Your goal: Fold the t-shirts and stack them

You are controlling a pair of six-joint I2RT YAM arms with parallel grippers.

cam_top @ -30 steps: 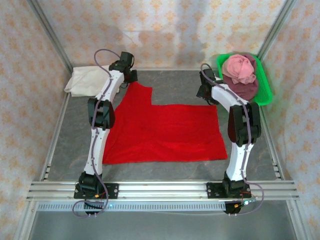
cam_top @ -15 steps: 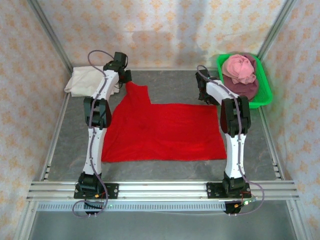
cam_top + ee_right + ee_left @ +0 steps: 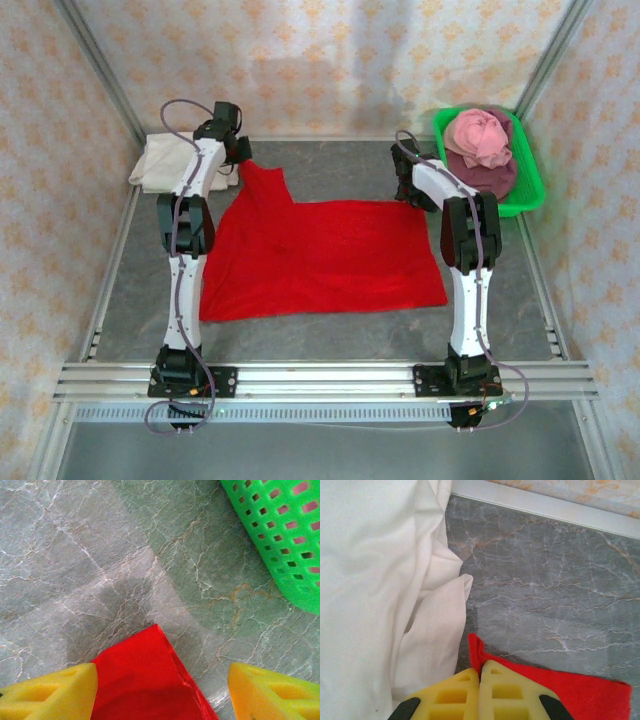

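The red t-shirt (image 3: 320,255) lies spread on the counter (image 3: 340,165). Left jaws pinch its far left corner beside the cream-white t-shirt (image 3: 365,580); right jaws gape wide, straddling its far right corner.

a green perforated plastic tray (image 3: 531,180) sits at the far right corner of my grey marble-patterned table (image 3: 340,165), close against the wall. cream wallpaper with orange motifs (image 3: 330,60) closes in three sides. a ribbed aluminium rail (image 3: 320,378) runs along the near edge.
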